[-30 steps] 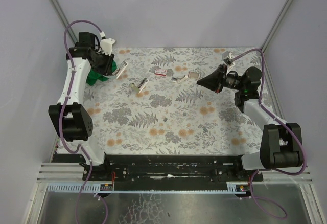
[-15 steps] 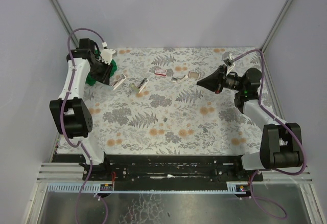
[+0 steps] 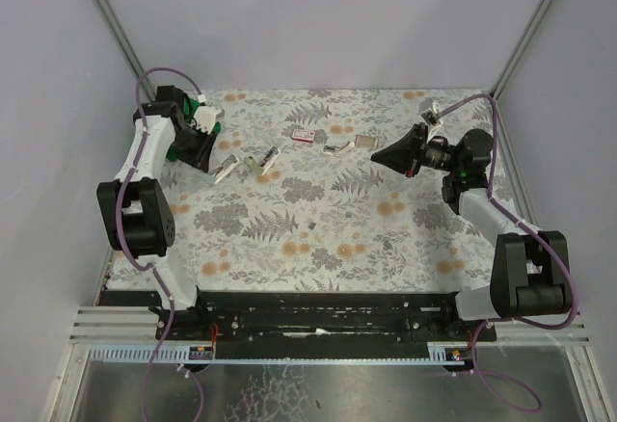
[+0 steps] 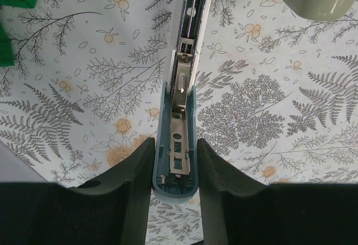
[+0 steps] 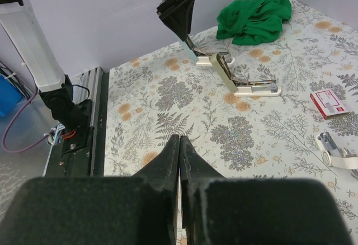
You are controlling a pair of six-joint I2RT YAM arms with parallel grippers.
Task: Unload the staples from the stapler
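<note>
The staples (image 3: 311, 224) are recorded lying loose on the table (image 3: 405, 239) just 6 o'clock of centre, the right gripper (image 3: 378, 156) pressed together, empty, at 2 o'clock, and the left gripper (image 4: 175, 147) clamped on the stapler (image 4: 182, 83) at 10 o'clock.
</note>
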